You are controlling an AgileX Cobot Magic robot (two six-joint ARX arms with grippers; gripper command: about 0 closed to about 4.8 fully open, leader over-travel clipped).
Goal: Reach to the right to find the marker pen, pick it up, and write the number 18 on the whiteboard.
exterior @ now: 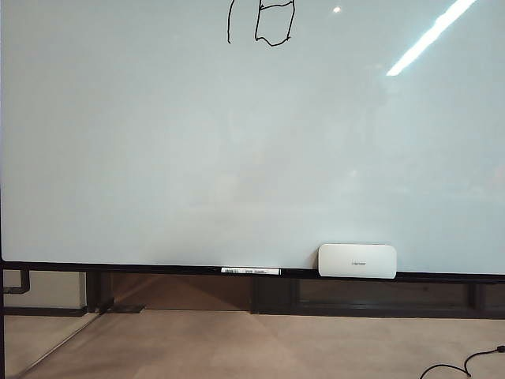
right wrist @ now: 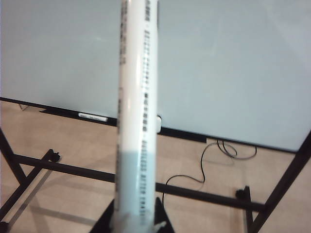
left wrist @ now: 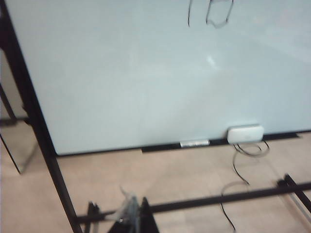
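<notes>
Exterior view: whiteboard (exterior: 158, 142) filling nearly whole frame; number 18 (exterior: 262, 22) in thin black strokes at top edge, near centre. White eraser (exterior: 357, 260) on bottom ledge, right of centre; small white label (exterior: 250, 271) on ledge just left of it. Black cable (exterior: 465, 365) on floor, lower right. No arms visible.

Left wrist view: left gripper (left wrist: 130, 216) low in frame, blurred, well apart from board; clenched on nothing. Board, 18, eraser and stand frame (left wrist: 43, 141) visible beyond.

Right wrist view: right gripper (right wrist: 137, 224) clenched on marker (right wrist: 138, 111), white barrel with printed text, pointing toward board, apart from it
</notes>
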